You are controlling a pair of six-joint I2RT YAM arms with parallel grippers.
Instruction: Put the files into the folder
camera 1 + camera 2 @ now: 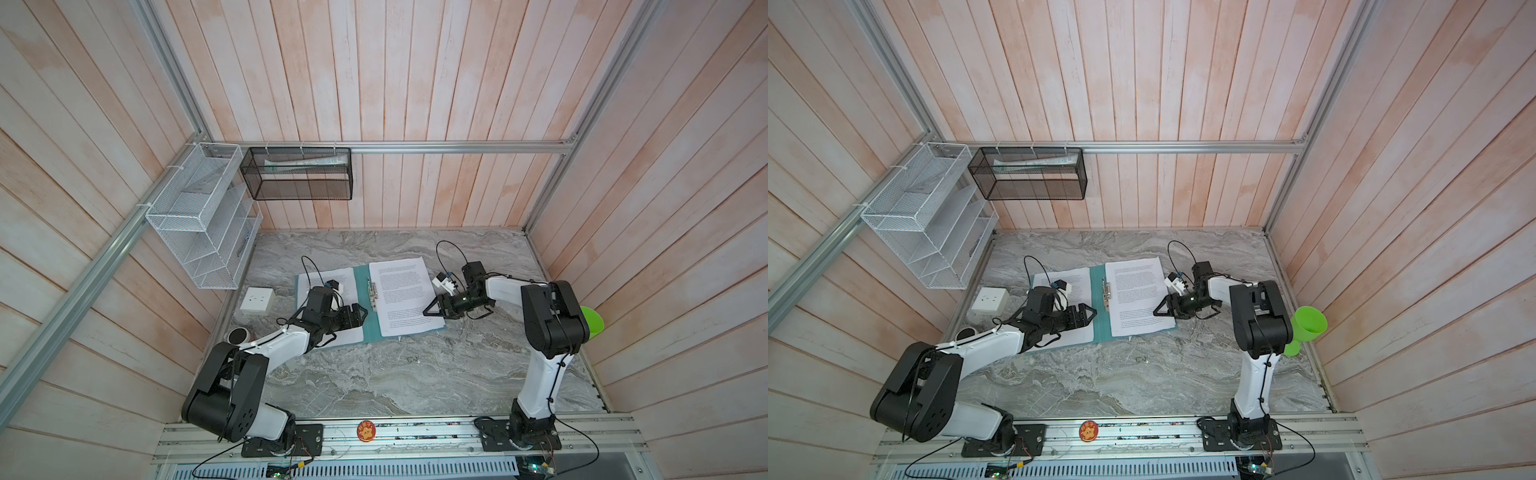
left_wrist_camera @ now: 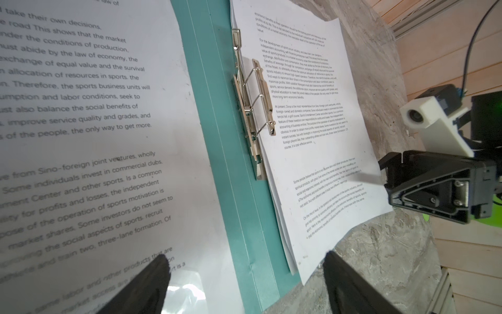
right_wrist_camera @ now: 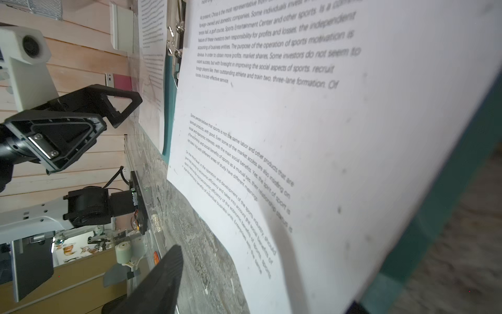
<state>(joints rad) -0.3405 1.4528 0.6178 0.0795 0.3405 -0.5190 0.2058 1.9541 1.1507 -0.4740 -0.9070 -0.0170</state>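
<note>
The teal folder lies open on the marble table, with its metal clip at the spine. A stack of white printed files rests on its right half and juts past the folder's edges. Another printed sheet covers the left half. My left gripper hovers open over the left half near the spine; in the left wrist view its fingers straddle the spine. My right gripper is open at the stack's right edge, the paper edge lying between its spread jaws.
A white wire rack and a black mesh basket hang on the back left walls. A white socket box and a round dark object sit left of the folder. A green cup stands behind the right arm.
</note>
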